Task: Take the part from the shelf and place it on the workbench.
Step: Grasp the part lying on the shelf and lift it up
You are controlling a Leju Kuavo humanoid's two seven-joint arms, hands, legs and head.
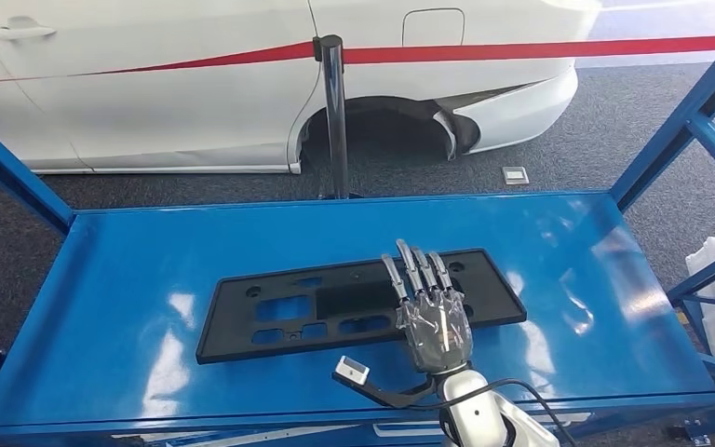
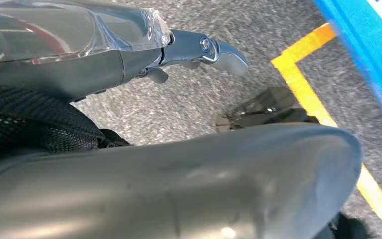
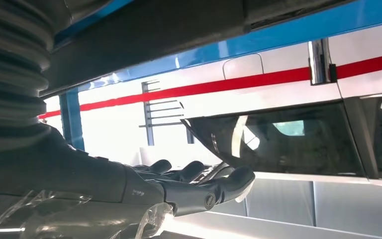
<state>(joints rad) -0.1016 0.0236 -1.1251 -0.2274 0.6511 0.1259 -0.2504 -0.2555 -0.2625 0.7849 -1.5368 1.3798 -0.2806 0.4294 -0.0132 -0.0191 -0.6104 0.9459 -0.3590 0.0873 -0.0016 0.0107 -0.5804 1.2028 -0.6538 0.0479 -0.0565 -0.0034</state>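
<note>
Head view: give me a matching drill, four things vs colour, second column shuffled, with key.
Things:
1. part
2. shelf
3. car
4. post

Colours:
A. white
B. shiny silver metal
C. black
D. blue

Pairs: 1-C, 2-D, 3-A, 4-B.

The part is a flat black plate lying on the blue shelf; the right hand lies flat over its right portion, fingers straight. The left hand hangs over grey floor in its wrist view.
</note>
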